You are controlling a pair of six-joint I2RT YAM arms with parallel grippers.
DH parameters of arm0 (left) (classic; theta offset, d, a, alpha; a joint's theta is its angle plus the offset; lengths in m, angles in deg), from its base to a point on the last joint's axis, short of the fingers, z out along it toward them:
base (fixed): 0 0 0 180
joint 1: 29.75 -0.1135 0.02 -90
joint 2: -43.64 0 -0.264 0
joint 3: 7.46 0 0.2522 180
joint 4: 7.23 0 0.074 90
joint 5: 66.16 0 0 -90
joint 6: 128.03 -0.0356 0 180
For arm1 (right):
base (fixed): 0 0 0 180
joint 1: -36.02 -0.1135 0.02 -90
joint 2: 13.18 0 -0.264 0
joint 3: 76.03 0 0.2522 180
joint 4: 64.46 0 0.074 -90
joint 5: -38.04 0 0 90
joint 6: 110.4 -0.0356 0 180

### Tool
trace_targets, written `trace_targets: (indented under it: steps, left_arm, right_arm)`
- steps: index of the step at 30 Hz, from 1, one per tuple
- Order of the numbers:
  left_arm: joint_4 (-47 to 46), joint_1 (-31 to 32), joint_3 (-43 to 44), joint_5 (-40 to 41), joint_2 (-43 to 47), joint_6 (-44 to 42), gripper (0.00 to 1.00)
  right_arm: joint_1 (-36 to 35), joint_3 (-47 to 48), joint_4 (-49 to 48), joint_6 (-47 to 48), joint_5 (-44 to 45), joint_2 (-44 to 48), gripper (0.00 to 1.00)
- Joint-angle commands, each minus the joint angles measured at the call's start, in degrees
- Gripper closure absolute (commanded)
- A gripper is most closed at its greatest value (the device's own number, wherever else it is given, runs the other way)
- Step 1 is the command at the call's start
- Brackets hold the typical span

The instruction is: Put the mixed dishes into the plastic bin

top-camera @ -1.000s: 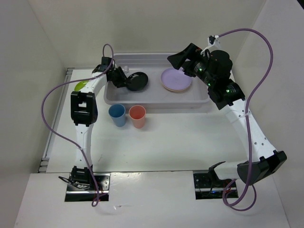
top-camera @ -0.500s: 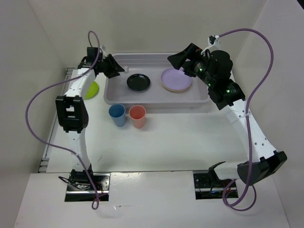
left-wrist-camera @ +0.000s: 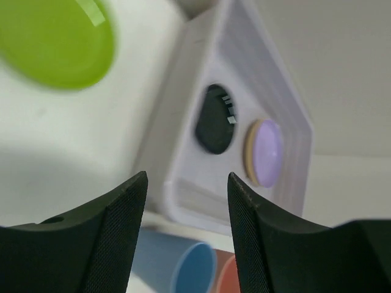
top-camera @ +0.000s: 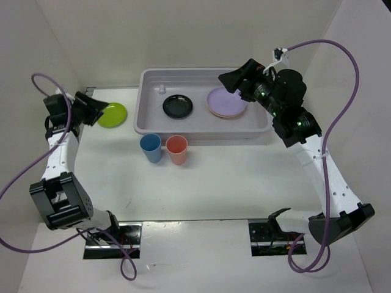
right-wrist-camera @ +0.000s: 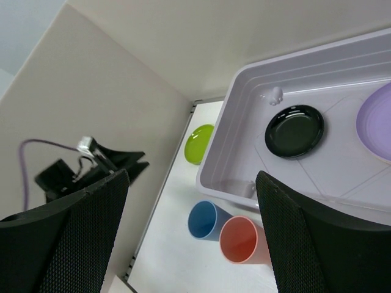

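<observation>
Lime-green plate [top-camera: 112,114] lies on the table [top-camera: 214,183], just left of the plastic bin [top-camera: 201,128].
The left fingers [left-wrist-camera: 116,238] hover beside it, spread and empty. They would do best to come in low, pinch the near rim and lift well clear of the bin wall. The right fingers [right-wrist-camera: 79,232], also apart, hang over the bin, which holds the black dish [top-camera: 178,106] and lavender plate [top-camera: 226,100]. The blue cup [top-camera: 150,147] and coral-pink cup [top-camera: 176,149] stand in front.

The opaque whitish-grey plastic bin [top-camera: 201,129] looks smooth, softly shiny. The round black plastic dish [top-camera: 178,106] and the lime-green plastic plate [top-camera: 112,115], just beside the left claw [top-camera: 91,110], are glossy. That claw's black fingers [left-wrist-camera: 116,238] are matt, finely textured.
</observation>
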Motion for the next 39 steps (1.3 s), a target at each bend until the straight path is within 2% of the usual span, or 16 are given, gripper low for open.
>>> trace_targets:
  steps: [1, 8, 14, 16, 28, 35, 39]
  left_arm:
    - [-6.5, -3.6, -8.3, -2.8, -2.0, 3.9, 0.37]
    - [-17.0, -6.3, -14.1, -1.5, -11.0, 8.0, 0.27]
    - [-22.4, -6.8, -12.5, 1.4, -19.3, 9.9, 0.27]
    - [-23.3, -6.8, -12.5, 3.7, -21.4, 11.5, 0.3]
    - [-30.9, -8.1, -9.4, 7.3, -33.0, 18.7, 0.31]
    - [-31.4, -8.1, -5.1, 8.8, -36.9, 20.7, 0.33]
    - [-32.0, -8.1, -3.7, 9.4, -39.1, 22.0, 0.37]
  right_arm:
    - [-0.5, -0.8, -1.5, 1.3, -0.3, 1.9, 0.11]
    - [-0.5, -1.8, -1.5, 1.9, -0.3, 2.4, 0.11]
    - [-0.5, -1.3, -1.0, 2.4, -0.3, 1.8, 0.11]
    - [-0.5, -1.3, -1.6, 2.4, -0.3, 1.8, 0.11]
    - [-0.5, 0.5, -2.7, 2.4, -0.3, 0.0, 0.11]
    - [-0.5, 2.3, -2.7, 2.4, -0.8, -1.6, 0.11]
    - [-0.5, 3.6, -2.2, 2.4, -0.3, -2.7, 0.11]
